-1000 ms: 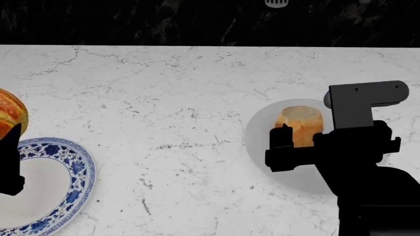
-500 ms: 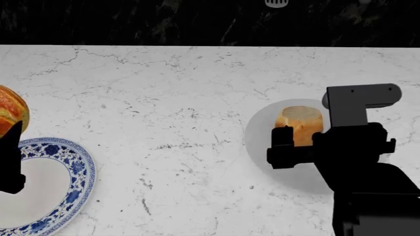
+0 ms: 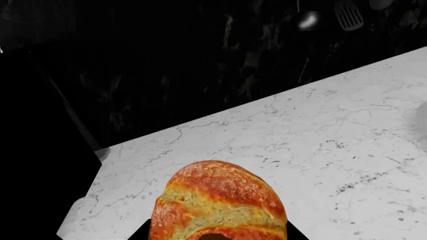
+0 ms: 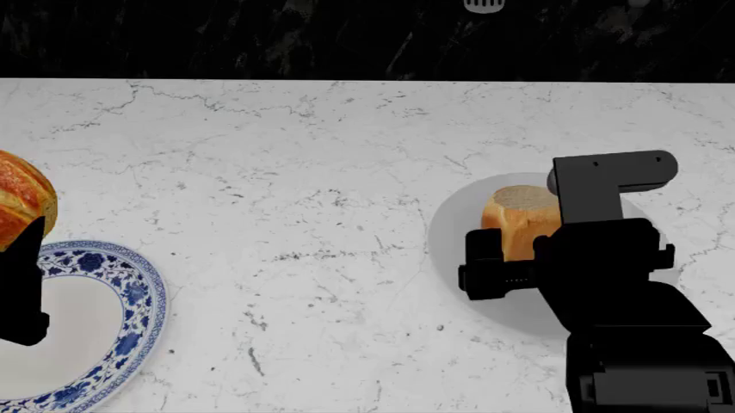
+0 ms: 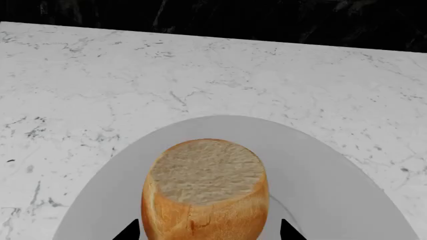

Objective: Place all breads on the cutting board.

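Since a second ago the right gripper (image 4: 497,258) has eased in around the loaf chunk (image 4: 522,219) on the grey plate (image 4: 453,237) near the counter's right edge, jaws parted, while the left gripper (image 4: 17,284) holds the roll (image 4: 21,202); closing comes next.

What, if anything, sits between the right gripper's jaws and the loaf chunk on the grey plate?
Nothing visible. The loaf chunk stands upright on the grey plate, with the right gripper right at it, jaws open on either side.
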